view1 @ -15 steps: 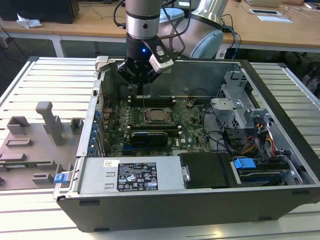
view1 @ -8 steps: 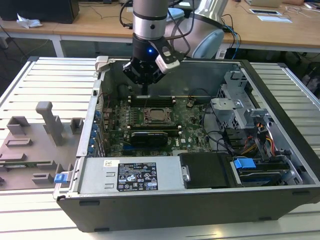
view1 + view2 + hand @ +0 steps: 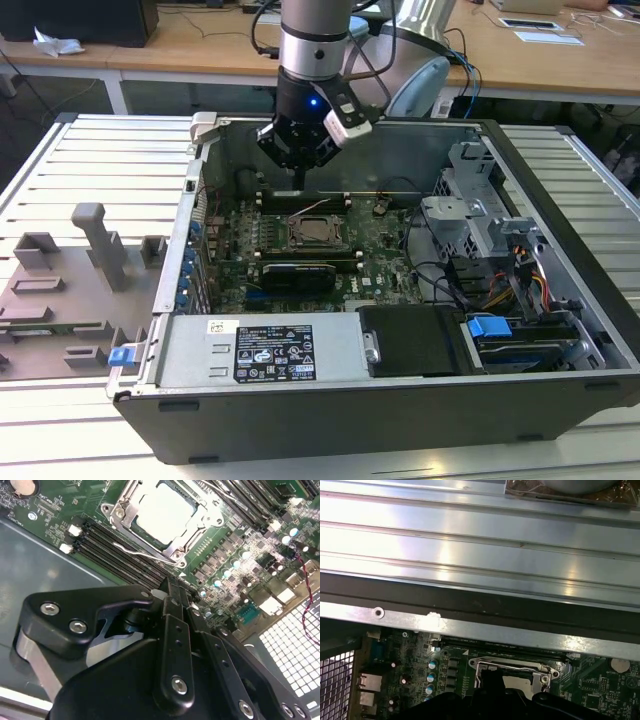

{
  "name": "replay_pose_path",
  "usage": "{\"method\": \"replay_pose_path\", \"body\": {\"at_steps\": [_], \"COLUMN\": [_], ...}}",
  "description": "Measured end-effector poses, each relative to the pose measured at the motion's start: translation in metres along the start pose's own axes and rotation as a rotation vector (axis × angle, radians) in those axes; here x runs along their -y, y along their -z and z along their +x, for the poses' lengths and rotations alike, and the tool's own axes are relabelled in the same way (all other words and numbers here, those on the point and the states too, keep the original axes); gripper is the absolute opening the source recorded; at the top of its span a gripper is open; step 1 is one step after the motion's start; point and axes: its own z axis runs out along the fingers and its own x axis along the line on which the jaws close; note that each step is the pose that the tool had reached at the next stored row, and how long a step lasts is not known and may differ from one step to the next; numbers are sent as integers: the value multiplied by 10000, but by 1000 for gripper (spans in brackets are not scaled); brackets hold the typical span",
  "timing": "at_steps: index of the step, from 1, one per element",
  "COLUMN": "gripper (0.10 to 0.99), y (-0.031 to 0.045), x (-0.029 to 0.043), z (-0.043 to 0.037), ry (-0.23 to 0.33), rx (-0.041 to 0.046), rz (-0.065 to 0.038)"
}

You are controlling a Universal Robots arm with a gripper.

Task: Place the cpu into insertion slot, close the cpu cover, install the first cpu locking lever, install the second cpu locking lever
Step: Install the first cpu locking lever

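Auditor: Position of the arm's black two-finger gripper [image 3: 300, 183]?

Inspector: It hangs at upper centre of the exterior view, just above the green circuit board [image 3: 385, 250] inside the open dark-grey computer case [image 3: 400, 400]. In the second wrist view its fingers [image 3: 170, 605] read as pressed together with nothing between them.

Auditor: And the parts?

Inspector: The flat square cpu with the dull silver face [image 3: 167, 510] lies inside the square black insertion slot with the metal rim [image 3: 540, 672], at centre of the exterior view, just below the gripper. The thin silver cpu cover frame [image 3: 192, 532] appears to be down over the chip, whose face shows through the window. A thin bent wire locking lever [image 3: 142, 555] stands raised, slanting away from the cover's edge nearest the gripper. It is not hooked.

Auditor: Step in hand, by your judgement?

Inspector: Lever work, most likely. Recommendation: contact the wire at its free end with the closed tip, push down before sideways so that it tucks under its catch, and keep clear of the black memory slots [image 3: 115, 545] beside it. Excess force risks bending the wire or skidding onto the board.
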Motion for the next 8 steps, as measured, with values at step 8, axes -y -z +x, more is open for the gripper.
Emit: {"method": "replay_pose_path", "body": {"at_steps": [8], "gripper": [106], "y": [-18], "x": [0], "z": [-1], "ry": [-835], "rx": [11], "rz": [-40]}}
